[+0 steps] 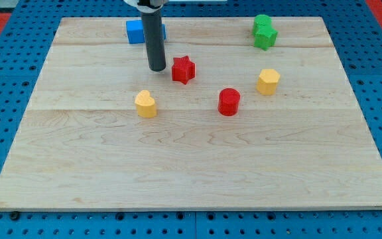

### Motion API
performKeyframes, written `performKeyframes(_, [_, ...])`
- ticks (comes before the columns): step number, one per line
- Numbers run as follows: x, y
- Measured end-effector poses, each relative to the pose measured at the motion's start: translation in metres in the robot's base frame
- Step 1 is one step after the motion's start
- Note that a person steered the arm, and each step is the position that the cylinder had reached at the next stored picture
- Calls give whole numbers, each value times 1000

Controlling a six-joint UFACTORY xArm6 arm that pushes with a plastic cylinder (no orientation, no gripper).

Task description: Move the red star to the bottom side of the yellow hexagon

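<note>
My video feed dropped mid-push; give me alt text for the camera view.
My tip rests on the wooden board just to the view's left of the red star block. The yellow hexagon block sits further right, with a red cylinder block between and below them.

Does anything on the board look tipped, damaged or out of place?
Nothing stands out. All blocks sit flat on the board; my tip rests just left of the red star, with the yellow hexagon off to the right.
</note>
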State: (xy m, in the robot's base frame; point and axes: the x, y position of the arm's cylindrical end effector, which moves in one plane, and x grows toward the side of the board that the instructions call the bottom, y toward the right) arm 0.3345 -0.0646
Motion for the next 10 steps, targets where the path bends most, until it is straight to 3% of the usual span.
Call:
performKeyframes(1, [-29,6])
performKeyframes(4, [30,63])
performKeyframes(6, [33,4])
performKeyframes(10, [78,112])
